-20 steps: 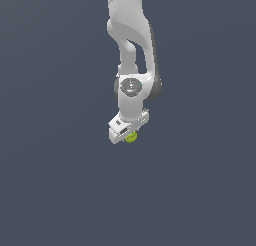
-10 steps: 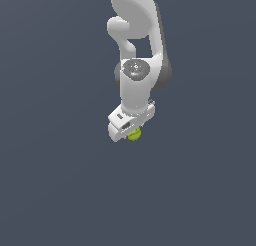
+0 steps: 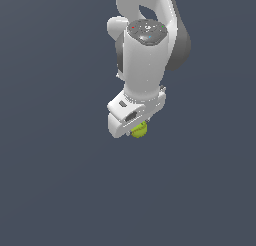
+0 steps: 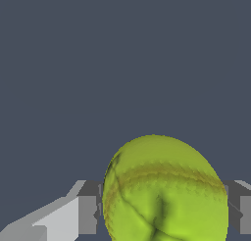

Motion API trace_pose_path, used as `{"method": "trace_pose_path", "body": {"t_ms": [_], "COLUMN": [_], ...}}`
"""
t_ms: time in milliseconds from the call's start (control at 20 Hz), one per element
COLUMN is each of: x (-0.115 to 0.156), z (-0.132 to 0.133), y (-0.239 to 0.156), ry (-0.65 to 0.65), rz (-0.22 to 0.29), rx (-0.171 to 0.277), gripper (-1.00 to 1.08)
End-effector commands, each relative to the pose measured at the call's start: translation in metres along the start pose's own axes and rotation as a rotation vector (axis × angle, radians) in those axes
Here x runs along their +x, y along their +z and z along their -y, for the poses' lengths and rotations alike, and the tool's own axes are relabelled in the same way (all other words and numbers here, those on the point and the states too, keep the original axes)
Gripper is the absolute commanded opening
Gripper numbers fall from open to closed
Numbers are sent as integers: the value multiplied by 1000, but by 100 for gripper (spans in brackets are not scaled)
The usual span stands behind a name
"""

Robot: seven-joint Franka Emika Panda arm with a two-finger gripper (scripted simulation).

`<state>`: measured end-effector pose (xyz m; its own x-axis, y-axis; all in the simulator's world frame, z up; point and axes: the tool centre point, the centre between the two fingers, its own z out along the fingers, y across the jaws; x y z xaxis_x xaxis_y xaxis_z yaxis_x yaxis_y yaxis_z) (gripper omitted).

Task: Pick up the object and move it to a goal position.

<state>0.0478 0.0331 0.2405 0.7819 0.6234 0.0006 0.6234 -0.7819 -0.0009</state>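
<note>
The object, a small yellow-green ball (image 3: 139, 130) with darker seam lines, hangs under the white hand of the arm in the exterior view. My gripper (image 3: 137, 131) is shut on it, and the hand covers most of the ball from above. In the wrist view the ball (image 4: 164, 191) fills the lower middle, pressed between the two grey fingers (image 4: 88, 213) that stand on either side of it. My gripper (image 4: 164, 208) holds the ball off the dark floor.
Only a plain dark grey-blue floor (image 3: 60, 180) lies around and below the arm. The white arm (image 3: 147, 55) rises above the hand to the top of the exterior view.
The arm has risen with the ball and come toward the exterior camera, so wrist and hand look larger. The ball stays gripped throughout.
</note>
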Motion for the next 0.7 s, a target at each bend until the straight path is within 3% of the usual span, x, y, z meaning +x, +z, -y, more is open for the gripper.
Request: {"method": "trace_pose_path", "body": {"t_ms": [0,650], "x": [9,40], "z": [-3,-16], "y": [-21,-89], "ry": [0,1], "rz": [0,0], "rx": [0,-1], "gripper": [-100,-100]}}
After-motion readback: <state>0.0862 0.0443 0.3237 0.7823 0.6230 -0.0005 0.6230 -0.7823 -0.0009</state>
